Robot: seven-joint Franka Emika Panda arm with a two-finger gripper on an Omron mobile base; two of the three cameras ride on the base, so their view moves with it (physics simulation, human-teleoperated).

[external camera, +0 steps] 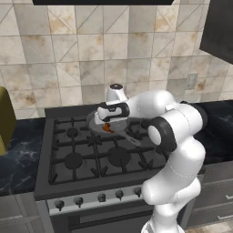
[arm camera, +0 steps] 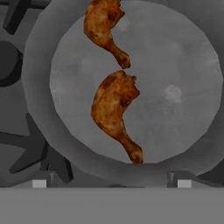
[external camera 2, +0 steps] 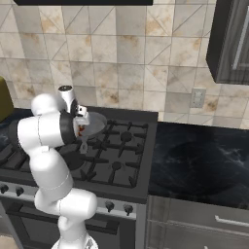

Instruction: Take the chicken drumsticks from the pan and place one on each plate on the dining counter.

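While the white arm is reaching out over the stove (external camera: 91,154), its end effector (external camera: 108,122) is hanging just above the pan (external camera: 98,119), which is sitting on a far burner close to the tiled wall (external camera: 91,54). Seen from the hand, the two finger tips (arm camera: 39,183) are standing wide apart, holding nothing. Both chicken drumsticks (arm camera: 116,111) are lying inside the pan (arm camera: 183,87): one is resting in the middle between the tips, its thin end pointing toward the near rim, and the other drumstick (arm camera: 104,26) is lying just beyond it, almost touching. From the left side, a bit of orange meat (external camera: 108,128) is showing under the hand. Dark marble surface (external camera 2: 204,155) is stretching away to the right of the stove.
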